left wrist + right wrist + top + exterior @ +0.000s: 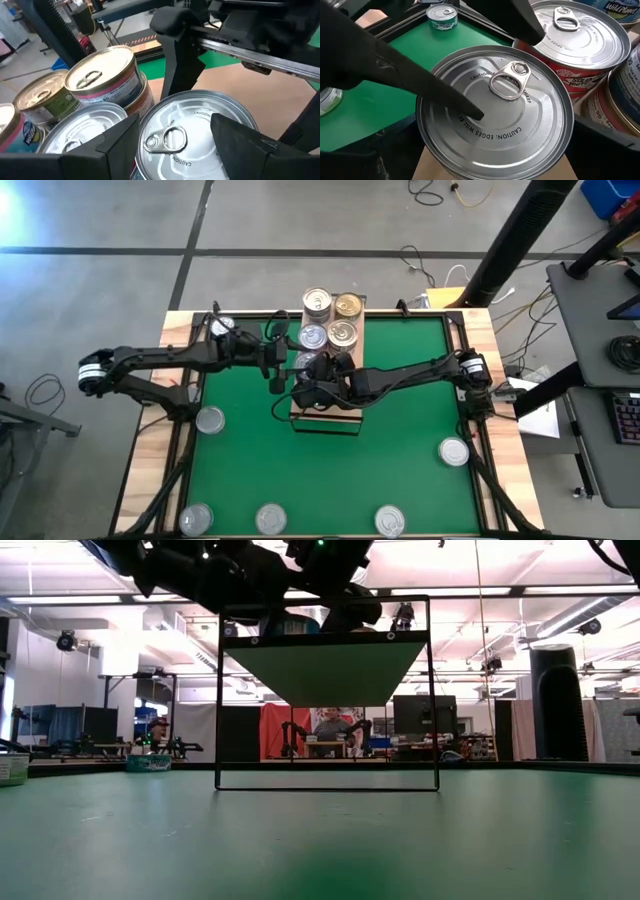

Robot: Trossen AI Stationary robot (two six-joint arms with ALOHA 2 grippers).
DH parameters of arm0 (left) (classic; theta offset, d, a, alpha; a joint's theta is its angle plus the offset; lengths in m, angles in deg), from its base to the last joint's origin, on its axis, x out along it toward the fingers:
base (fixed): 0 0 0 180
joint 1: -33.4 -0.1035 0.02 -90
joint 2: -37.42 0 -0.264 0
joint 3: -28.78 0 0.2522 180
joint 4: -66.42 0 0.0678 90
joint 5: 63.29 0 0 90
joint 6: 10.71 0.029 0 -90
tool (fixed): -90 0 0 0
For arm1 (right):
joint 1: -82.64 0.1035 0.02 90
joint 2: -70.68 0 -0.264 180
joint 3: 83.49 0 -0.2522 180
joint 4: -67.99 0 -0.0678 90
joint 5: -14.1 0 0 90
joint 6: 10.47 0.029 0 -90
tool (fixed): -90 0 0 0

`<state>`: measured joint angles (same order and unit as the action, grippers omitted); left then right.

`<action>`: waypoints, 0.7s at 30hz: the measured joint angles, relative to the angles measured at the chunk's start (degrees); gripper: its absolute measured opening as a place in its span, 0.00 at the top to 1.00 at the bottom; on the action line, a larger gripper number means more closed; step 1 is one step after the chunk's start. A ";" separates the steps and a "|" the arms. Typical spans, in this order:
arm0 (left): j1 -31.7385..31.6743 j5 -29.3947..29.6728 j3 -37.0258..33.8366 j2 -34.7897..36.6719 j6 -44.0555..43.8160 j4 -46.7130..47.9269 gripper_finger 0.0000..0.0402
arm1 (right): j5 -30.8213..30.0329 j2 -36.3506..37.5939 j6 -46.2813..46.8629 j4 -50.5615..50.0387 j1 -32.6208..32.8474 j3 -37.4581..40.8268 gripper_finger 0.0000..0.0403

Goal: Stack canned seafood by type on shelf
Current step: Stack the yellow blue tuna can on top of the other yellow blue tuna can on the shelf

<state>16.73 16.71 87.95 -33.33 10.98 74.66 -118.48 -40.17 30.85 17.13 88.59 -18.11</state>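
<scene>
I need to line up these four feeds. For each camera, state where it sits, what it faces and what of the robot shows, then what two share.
High: above the table, looking straight down; both arms meet over the shelf.
Low: at table-top height, looking level across the mat into the room; dark arm parts overhead.
Left wrist: on the left arm, facing a silver tin between its left hand fingers.
Right wrist: on the right arm, over a silver tin; right hand open.
Shared: both wrist views show stacked tins beside it.

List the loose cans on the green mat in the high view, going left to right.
Can at the bottom left corner → can at the left edge → bottom-edge can → second bottom-edge can → can at the right edge.
</scene>
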 joint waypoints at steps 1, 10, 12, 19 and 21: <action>-0.02 0.45 0.00 -0.01 -0.32 0.27 0.42 | 0.00 0.00 -0.15 -0.06 0.00 0.00 0.01; 0.00 5.79 -0.19 -0.89 -0.75 2.15 0.42 | 0.10 0.00 -1.58 -0.10 -0.22 0.02 0.01; -0.02 5.89 -0.22 -0.89 -0.81 2.57 0.42 | 0.37 0.00 -2.26 -0.04 -0.22 0.02 0.01; -0.04 6.23 -0.34 -0.87 -3.50 2.83 0.42 | 1.73 0.04 -3.40 -0.28 -0.22 0.02 0.01; -0.06 6.30 -0.37 -0.87 -4.13 2.93 0.42 | 1.87 0.04 -3.68 -0.30 -0.22 0.02 0.01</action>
<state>16.67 23.00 87.58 -34.20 6.85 77.59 -116.62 -40.12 27.16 16.83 88.37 -18.09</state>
